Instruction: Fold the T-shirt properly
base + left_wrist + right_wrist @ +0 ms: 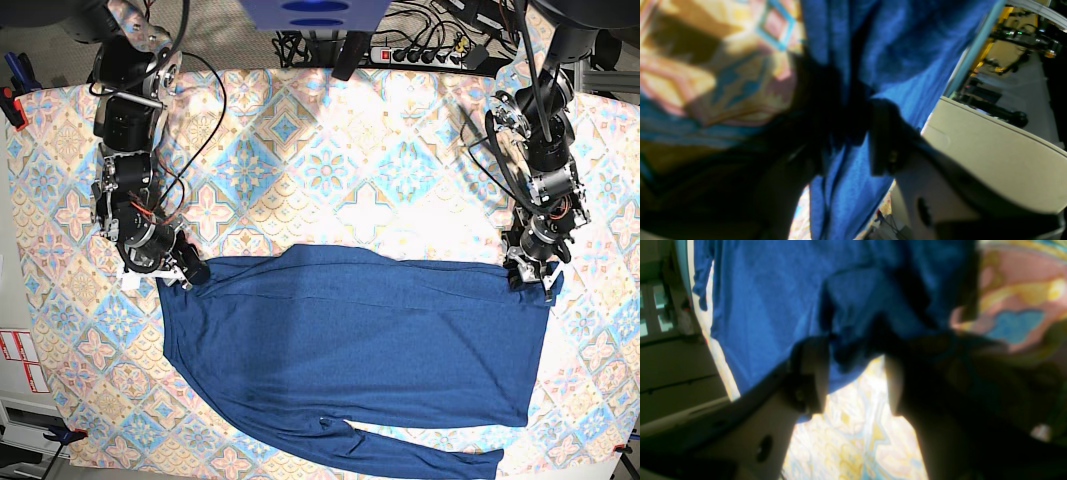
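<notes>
The dark blue T-shirt lies spread flat on the patterned table cover, with one long sleeve along its near edge. My left gripper sits at the shirt's far right corner. In the left wrist view, bunched blue fabric runs between the fingers of my left gripper. My right gripper sits at the shirt's far left corner. In the right wrist view, a fold of the shirt lies between the open fingertips of my right gripper.
A power strip with cables lies at the table's near left corner. Loose black cables hang by both arms. The table's edge shows beside the left gripper, with a beige surface beyond it.
</notes>
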{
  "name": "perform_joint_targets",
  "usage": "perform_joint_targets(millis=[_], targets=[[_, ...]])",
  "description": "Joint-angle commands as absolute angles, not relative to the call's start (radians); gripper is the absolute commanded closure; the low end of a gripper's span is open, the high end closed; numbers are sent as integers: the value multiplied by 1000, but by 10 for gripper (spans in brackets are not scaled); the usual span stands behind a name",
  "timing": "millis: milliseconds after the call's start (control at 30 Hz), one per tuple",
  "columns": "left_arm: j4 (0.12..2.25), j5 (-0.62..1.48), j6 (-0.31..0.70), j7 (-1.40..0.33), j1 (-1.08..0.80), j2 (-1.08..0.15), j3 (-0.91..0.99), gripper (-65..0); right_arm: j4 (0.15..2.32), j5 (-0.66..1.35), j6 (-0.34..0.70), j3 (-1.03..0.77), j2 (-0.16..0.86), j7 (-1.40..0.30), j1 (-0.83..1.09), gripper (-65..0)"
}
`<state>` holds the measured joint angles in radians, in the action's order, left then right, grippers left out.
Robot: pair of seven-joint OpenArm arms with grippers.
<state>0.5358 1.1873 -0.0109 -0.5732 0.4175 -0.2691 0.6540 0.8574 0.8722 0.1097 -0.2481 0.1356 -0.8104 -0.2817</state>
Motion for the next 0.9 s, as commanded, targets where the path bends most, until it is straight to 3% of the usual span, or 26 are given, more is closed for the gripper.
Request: perform_joint_targets(millis=[0, 233, 500, 733, 867], targets=[[550, 1194, -2, -593, 438, -283, 651, -219, 874, 885, 120, -252, 147, -800, -288, -271], [550, 1196, -2, -593, 438, -282, 651, -185, 866, 877, 119, -309, 148, -771, -283, -271], [550, 1198, -1, -593, 437, -282, 651, -180, 865, 661, 119, -387, 142, -776, -349, -273], [550, 1199, -1, -601, 435, -286, 651, -179, 865, 627, 120, -383, 119, -780, -361, -270], [550, 1201, 2, -611, 435, -286, 653, -145, 862, 627, 120, -383, 105, -782, -377, -209]])
